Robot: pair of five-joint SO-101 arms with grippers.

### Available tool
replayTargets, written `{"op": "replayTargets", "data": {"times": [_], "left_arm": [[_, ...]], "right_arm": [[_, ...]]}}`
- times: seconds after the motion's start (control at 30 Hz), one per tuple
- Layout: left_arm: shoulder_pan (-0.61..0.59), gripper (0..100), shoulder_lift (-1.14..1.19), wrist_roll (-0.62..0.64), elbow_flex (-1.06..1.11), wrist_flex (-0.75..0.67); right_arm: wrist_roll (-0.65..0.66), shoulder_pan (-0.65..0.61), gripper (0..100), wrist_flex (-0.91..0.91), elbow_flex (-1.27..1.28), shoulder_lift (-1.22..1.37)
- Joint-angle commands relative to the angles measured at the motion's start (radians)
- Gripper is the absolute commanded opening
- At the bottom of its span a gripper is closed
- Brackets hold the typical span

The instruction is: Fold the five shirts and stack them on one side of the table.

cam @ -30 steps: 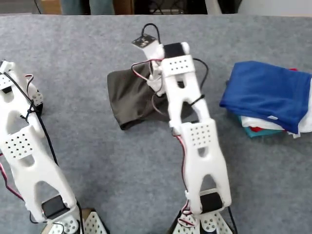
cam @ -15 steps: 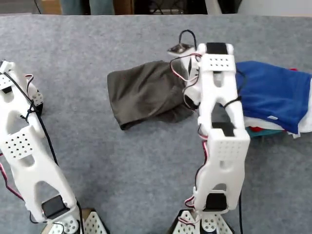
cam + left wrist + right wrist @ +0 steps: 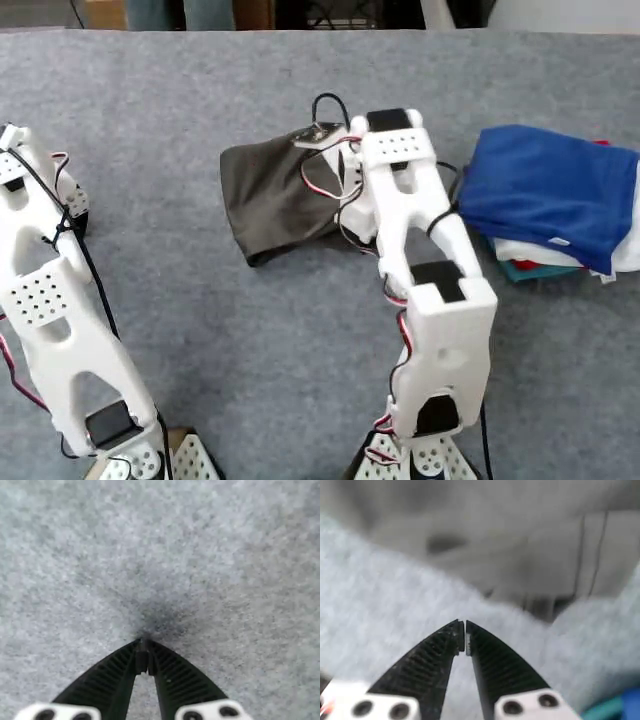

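While what look like four folded shirts sit as a stack (image 3: 555, 205) at the right side of the tabletop (image 3: 180, 90), blue one uppermost, the fifth, a dark shirt (image 3: 275, 200), lies folded near the middle, apart from that stack. Its long axis runs roughly side to side across the tabletop, and the end facing the stack passes under the right arm (image 3: 420, 250). The right gripper (image 3: 464, 637) has its jaws together on nothing; its tips hang over bare tabletop just short of the shirt's edge, with the cloth directly ahead of them. The left gripper (image 3: 143, 657), likewise closed and empty, points down at bare tabletop near the left edge, well apart from the shirt. The right arm is judged the nearer one, standing between shirt and stack. The coming move likely calls for parting its jaws, taking the stack-side edge, and carrying the shirt rightward onto the blue one.
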Motion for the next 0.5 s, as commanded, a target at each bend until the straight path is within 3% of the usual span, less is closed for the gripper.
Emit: {"op": "replayTargets", "data": {"times": [0.0, 0.3, 0.47], "left_arm": [[-0.015, 3, -0.005, -0.011, 0.004, -0.043], [-0.015, 3, -0.005, -0.011, 0.004, -0.043], [-0.015, 3, -0.005, -0.011, 0.004, -0.043]], "right_arm": [[-0.008, 0.049, 1.5, -0.107, 0.002, 0.013], [-0.005, 0.261, 1.5, -0.324, 0.002, 0.093], [-0.003, 0.318, 1.5, -0.272, 0.002, 0.079]]}}
